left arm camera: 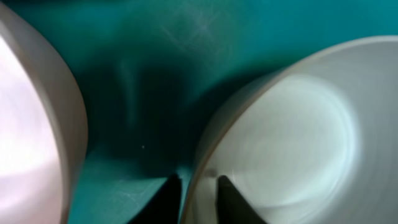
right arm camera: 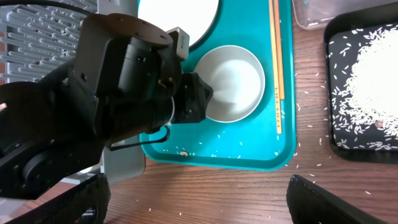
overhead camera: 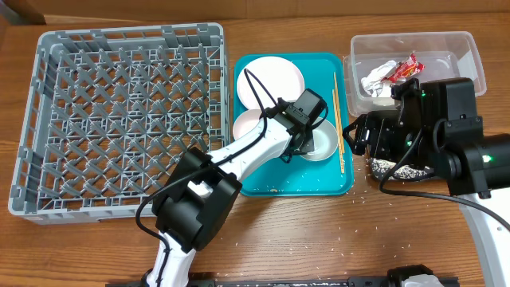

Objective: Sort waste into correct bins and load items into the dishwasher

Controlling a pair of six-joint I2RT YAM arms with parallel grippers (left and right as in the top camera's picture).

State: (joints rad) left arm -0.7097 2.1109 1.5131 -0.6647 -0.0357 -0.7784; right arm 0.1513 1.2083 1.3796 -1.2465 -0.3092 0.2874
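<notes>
My left gripper (overhead camera: 307, 131) is closing on the left rim of a white bowl (overhead camera: 320, 145) on the teal tray. In the left wrist view the fingers (left arm camera: 198, 190) straddle this bowl's rim (left arm camera: 292, 130), one inside and one outside. The bowl also shows in the right wrist view (right arm camera: 239, 81). A second white bowl (overhead camera: 249, 125) and a white plate (overhead camera: 269, 80) lie beside it. The chopsticks (overhead camera: 338, 119) lie along the tray's right side. My right gripper (right arm camera: 199, 199) is open and empty above the table. The napkin (overhead camera: 374, 77) and red wrapper (overhead camera: 405, 68) lie in the clear tub (overhead camera: 454, 48). Rice (right arm camera: 376, 81) lies in the black tray (right arm camera: 333, 81). The cup is out of view.
The grey dish rack (overhead camera: 119, 112) stands at the left. The teal tray (overhead camera: 287, 182) sits in the middle with rice grains on it. Loose grains are scattered on the wood in front of the tray and around the black tray. My right arm covers most of the black tray from overhead.
</notes>
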